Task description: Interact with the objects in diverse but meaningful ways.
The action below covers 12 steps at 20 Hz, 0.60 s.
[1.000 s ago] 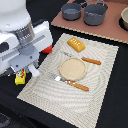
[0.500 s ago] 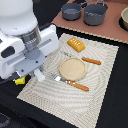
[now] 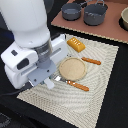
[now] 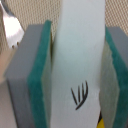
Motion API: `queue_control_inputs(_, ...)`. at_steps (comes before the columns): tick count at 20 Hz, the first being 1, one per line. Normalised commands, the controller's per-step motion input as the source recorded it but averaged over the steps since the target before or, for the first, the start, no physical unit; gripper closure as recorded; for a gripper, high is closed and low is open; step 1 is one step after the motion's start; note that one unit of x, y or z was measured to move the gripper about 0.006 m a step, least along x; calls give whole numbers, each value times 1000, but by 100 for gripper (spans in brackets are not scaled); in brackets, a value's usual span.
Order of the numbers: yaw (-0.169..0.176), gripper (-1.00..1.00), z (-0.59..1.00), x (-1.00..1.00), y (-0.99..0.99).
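Over the placemat's (image 3: 100, 75) near-left corner: hand (image 4: 77, 75), green pads (image 4: 37, 85) closed flat against white fish-like piece (image 4: 80, 60), its long axis running out between the fingers. Round tan plate (image 3: 72, 68) just beside; orange ridged block (image 3: 76, 44) farther off, toward the grey pots (image 3: 92, 14).

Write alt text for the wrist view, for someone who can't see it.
Close-up of a white fish-like piece with black line marks, clamped between two green-faced grey gripper pads. Fork tines show at one edge.
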Motion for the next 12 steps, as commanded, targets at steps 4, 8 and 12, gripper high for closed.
queue_control_inputs(4, -13, 100, -1, 591, -241)
queue_control_inputs(8, -15, 100, -21, 598, -201)
queue_control_inputs(12, -15, 100, -44, 478, -186)
